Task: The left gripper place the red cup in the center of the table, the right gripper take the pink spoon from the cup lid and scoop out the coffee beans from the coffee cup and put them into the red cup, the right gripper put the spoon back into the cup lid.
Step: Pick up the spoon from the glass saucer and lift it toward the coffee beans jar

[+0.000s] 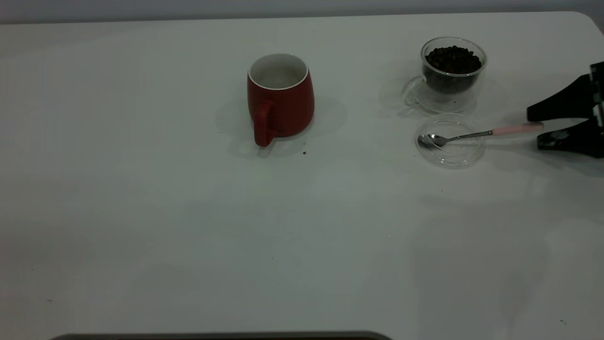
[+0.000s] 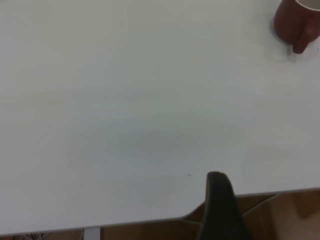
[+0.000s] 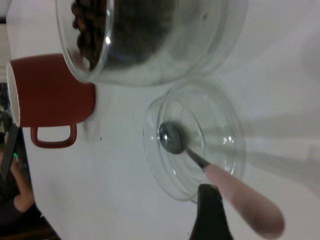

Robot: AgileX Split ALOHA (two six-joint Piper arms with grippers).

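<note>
red cup [image 1: 281, 101] upright mid-table, pink spoon [image 1: 476, 134] on cup lid [image 1: 450, 152]

Layout, exterior view: red cup [image 1: 280, 97] upright near table [image 1: 141, 212] center, toward the far side, handle facing the near edge. Coffee cup [image 1: 452, 71] well off to its right, coffee beans [image 1: 453, 58] inside. Cup lid [image 1: 450, 141] flat on table just in front of coffee cup. Pink spoon [image 1: 481, 133] lies with bowl in lid, handle sticking out right, its end between the fingers of the right claw [image 1: 540, 127] at the right edge.
</note>
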